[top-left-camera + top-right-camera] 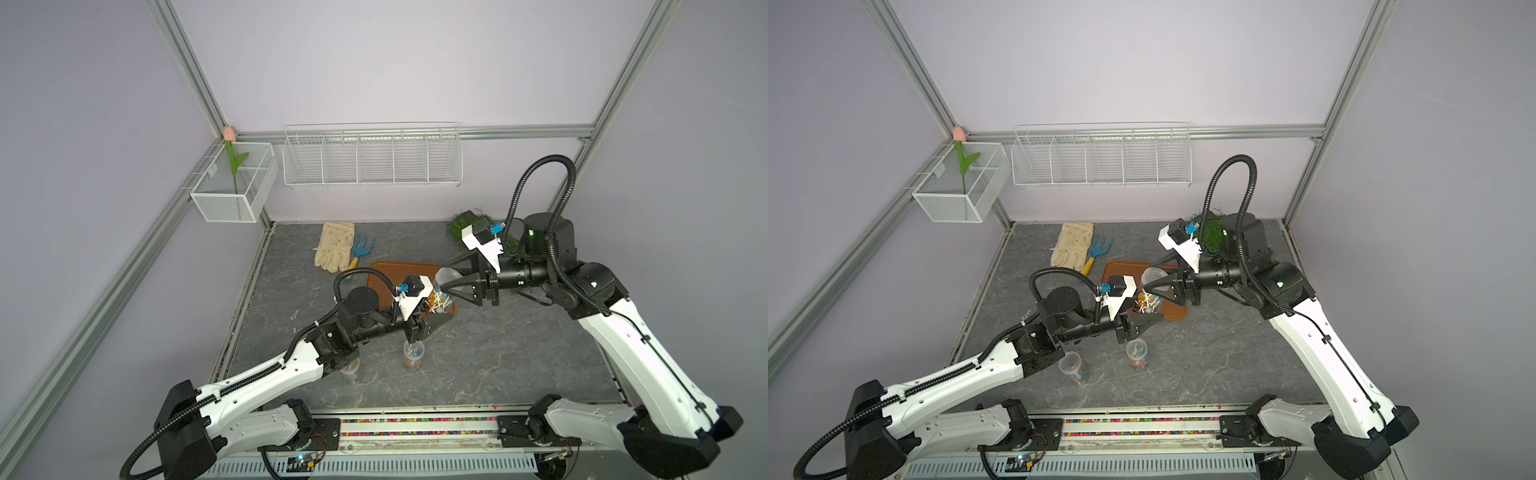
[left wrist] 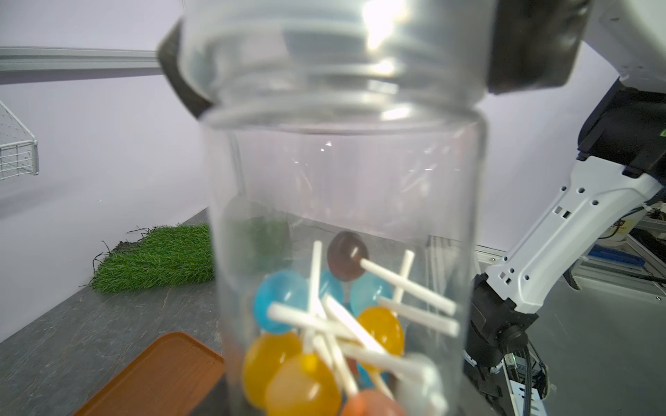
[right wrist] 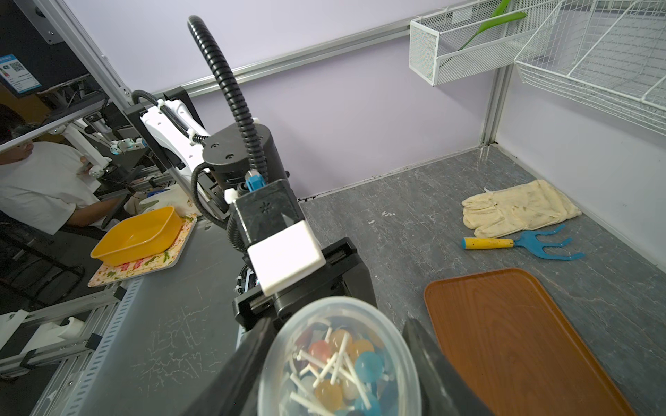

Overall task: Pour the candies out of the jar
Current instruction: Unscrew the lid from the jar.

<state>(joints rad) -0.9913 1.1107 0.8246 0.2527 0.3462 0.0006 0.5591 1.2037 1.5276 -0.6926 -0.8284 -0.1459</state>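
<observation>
**Upright jar, lid between the right tool's fingers**

The left tool [image 1: 438, 318] is clamped low on the jar [image 2: 342, 180], which stands upright over the near corner of the tray [image 1: 386, 272]; the candies [image 2: 324, 324] lie at its bottom; the right tool [image 1: 444, 277] straddles the lid [image 3: 338, 345] on top, but I cannot tell whether it grips; pouring likely needs the mouth freed, then tipped trayward.

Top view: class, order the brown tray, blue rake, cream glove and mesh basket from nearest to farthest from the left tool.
1. Brown tray, just behind the left tool.
2. Blue rake, farther back and left.
3. Cream glove, beside the rake, a little farther left.
4. Mesh basket, up on the left wall by the far corner.
</observation>
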